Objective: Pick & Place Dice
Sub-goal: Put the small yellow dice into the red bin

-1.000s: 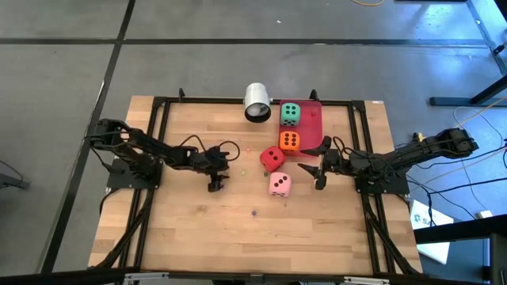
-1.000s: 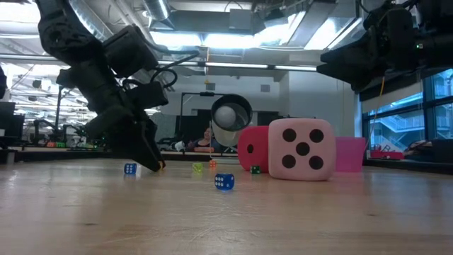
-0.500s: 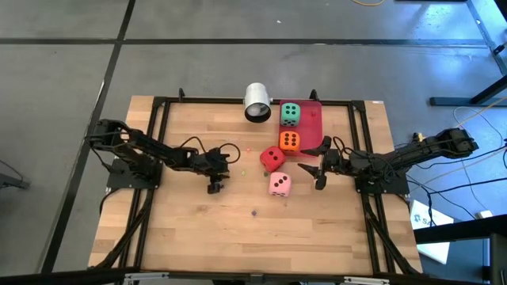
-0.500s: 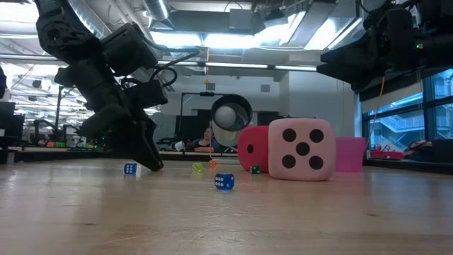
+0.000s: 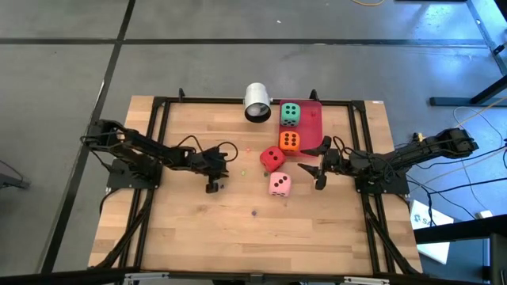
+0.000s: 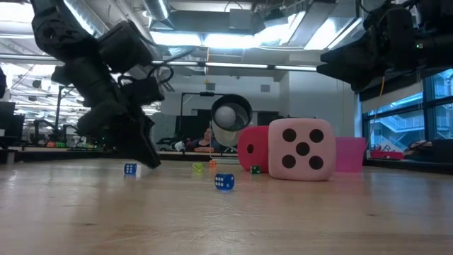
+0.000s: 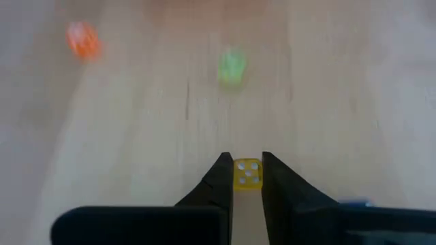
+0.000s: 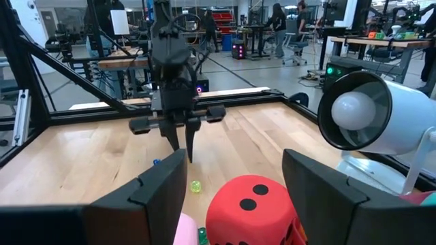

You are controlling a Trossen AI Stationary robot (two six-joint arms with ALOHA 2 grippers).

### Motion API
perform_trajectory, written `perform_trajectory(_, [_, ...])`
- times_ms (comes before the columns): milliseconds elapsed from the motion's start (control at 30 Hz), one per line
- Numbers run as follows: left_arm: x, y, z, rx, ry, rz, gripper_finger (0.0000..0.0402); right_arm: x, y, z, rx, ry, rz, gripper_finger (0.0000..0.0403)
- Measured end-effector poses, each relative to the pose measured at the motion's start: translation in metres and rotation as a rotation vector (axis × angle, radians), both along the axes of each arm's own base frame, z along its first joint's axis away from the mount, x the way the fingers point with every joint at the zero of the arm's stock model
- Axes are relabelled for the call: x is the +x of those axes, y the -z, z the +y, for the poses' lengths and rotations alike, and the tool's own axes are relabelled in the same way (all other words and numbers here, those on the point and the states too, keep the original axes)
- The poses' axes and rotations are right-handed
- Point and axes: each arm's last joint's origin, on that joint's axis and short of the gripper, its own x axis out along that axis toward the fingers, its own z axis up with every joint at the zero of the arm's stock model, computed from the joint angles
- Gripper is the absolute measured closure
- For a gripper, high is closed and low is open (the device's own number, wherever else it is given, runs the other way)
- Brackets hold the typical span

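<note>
The left gripper is pinching a tiny yellow die between nearly closed fingertips just off the table, and that shallow tip-hold is risking a slip.

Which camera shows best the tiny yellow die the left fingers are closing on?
The left wrist view: the yellow die sits sharp between the left gripper fingers. In the low view the fingers hide it; the high and right wrist views don't show it clearly.
</note>
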Motion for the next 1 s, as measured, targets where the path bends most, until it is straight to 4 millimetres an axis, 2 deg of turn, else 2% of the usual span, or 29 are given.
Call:
perform_trajectory(167, [-0.003,-0.025,0.000,0.024,0.010,-0.118,0.0372,0.000,-0.001,0.000,0.011,-0.003,-0.015,0.0163])
perform_trajectory(400, [-0.020,-0.075,-0.001,0.113,0.022,-0.360,0.0372,0.004,-0.017,0.001,0.028,-0.014,-0.113,0.0163])
perform_trajectory(633, [-0.042,-0.119,-0.003,0.270,0.058,-0.604,0.0371,0.025,-0.050,0.005,0.000,-0.010,0.031,0.0163])
perform_trajectory(800, [-0.051,-0.130,-0.002,0.382,0.045,-0.648,0.0372,0.044,-0.072,0.001,-0.003,-0.017,0.064,0.0163])
perform_trajectory(1000, [-0.050,-0.134,-0.008,0.508,0.046,-0.659,0.0372,0.079,-0.076,-0.015,0.084,-0.073,0.092,0.0163])
